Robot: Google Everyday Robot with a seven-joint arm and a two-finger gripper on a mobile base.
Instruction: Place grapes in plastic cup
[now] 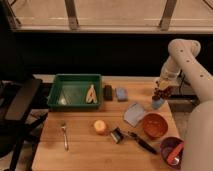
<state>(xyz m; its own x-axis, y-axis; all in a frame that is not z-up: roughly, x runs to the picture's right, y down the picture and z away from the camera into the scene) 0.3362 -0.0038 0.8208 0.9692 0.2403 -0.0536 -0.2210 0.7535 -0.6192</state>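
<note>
My gripper (162, 88) hangs at the table's right side, at the end of the white arm that comes down from the upper right. It is letting go of the dark red-purple grapes (163, 92). The grapes hang just above the rim of the light blue plastic cup (157, 104). The cup stands upright near the table's right edge, behind the orange bowl (154, 125). The gripper and grapes hide the cup's opening.
A green bin (75, 90) with a yellowish item sits at back left. Beside it lie a dark brown block (107, 92) and a flat blue block (121, 93). A round orange fruit (100, 126), fork (65, 136), pale cloth (134, 113), black utensil (142, 142) and purple bowl (172, 150) lie in front.
</note>
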